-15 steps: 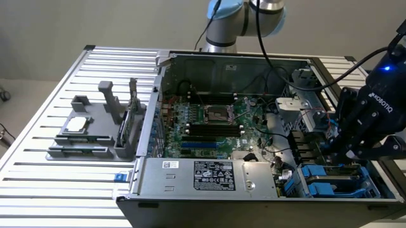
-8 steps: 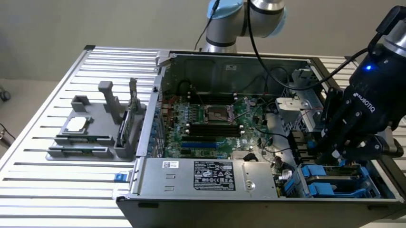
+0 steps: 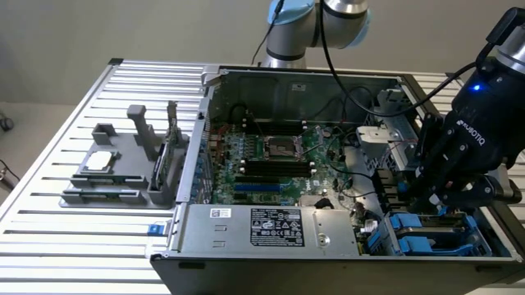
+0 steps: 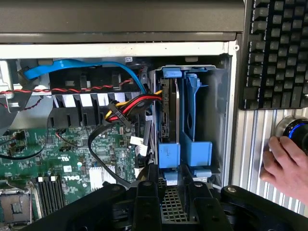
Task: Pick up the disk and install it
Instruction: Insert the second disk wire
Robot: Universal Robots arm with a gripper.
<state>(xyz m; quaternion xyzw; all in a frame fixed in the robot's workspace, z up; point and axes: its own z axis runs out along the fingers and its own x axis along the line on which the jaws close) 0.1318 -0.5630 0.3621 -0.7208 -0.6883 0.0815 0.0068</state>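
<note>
The gripper [image 3: 434, 200] reaches down over the seated disk [image 4: 169, 120], its jaws part open.

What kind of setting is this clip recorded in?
Probably a lab bench for robotic PC assembly. An open computer case lies on a slatted aluminium table, with a grey parts fixture beside it. The gripper is at the blue drive bay; a keyboard and a person's hand are nearby.

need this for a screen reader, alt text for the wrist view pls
A blue-framed metal disk stands on edge in the drive bay of an open computer case, just ahead of the black gripper. A person's hand rests beside a black keyboard.
</note>
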